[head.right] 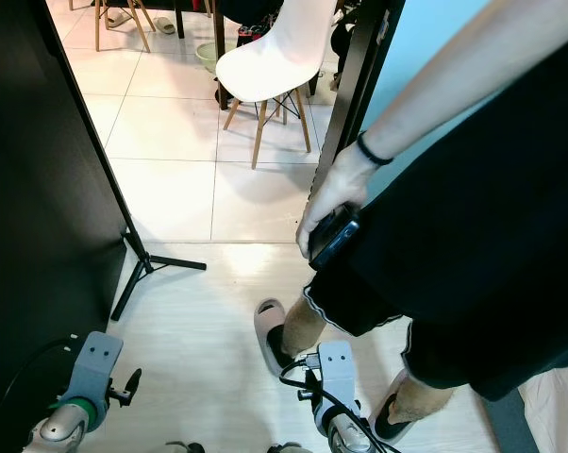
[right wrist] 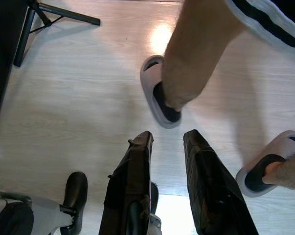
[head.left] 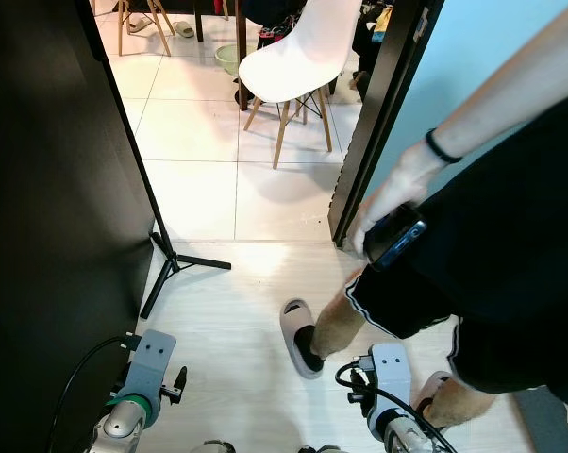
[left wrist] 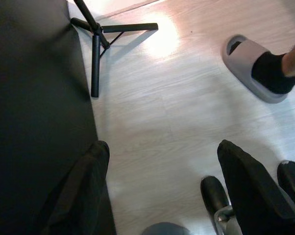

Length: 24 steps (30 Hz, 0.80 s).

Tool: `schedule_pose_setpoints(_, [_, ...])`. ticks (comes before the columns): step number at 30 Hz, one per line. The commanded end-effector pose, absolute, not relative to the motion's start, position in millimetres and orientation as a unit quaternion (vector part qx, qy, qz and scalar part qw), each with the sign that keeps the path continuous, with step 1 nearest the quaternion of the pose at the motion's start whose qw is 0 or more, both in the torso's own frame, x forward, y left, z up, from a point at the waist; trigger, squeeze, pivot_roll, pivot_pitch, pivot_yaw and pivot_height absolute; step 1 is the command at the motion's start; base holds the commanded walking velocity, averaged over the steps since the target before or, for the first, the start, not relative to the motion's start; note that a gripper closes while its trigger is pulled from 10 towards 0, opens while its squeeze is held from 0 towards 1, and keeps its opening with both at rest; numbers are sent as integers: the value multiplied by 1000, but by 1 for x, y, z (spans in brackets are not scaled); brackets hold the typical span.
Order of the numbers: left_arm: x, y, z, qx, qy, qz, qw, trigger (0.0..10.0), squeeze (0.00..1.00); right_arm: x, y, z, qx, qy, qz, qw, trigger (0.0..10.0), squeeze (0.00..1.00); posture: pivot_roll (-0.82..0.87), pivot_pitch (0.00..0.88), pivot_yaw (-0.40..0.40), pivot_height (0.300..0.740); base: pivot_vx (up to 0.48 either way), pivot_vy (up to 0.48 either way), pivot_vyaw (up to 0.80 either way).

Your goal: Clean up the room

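Note:
My left gripper [left wrist: 163, 147] hangs low over pale wood floor [left wrist: 152, 98], fingers spread wide and holding nothing. My right gripper [right wrist: 169, 134] is open too, with nothing in it, pointing down at the floor just short of a person's foot in a grey slipper [right wrist: 157, 100]. The person's other slipper [right wrist: 270, 164] is off to the side. From the head, my left wrist [head.left: 142, 377] and right wrist [head.left: 390, 382] show at the bottom edge.
A person [head.left: 510, 236] in black shorts stands close on my right, holding a dark phone [head.left: 397, 238]. A tall black panel [head.left: 48, 208] with a tripod stand beside it walls off the left. Through the dark doorway frame [head.left: 378, 123] stand a white chair [head.left: 298, 52] and a green basin [head.left: 227, 58].

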State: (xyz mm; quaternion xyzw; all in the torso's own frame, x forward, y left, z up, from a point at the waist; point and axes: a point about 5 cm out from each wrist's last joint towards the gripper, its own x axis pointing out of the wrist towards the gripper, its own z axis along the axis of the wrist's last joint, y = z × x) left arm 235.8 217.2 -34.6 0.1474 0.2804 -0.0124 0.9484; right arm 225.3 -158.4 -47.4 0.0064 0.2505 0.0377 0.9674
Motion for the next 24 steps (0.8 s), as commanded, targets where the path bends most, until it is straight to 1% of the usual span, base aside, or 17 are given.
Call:
schedule_pose_setpoints(1, [229,218,-41,147,299,-12,943,10000,0,221,-161,-51,5,263,35,964,10000,0,90,71,18,740,0,0,0])
schedule_pose_setpoints(24, [229,219,-40,146,298,-9,943,10000,0,219,-160,-52,8,265,35,963,10000,0,92,79,19,740,0,0,0])
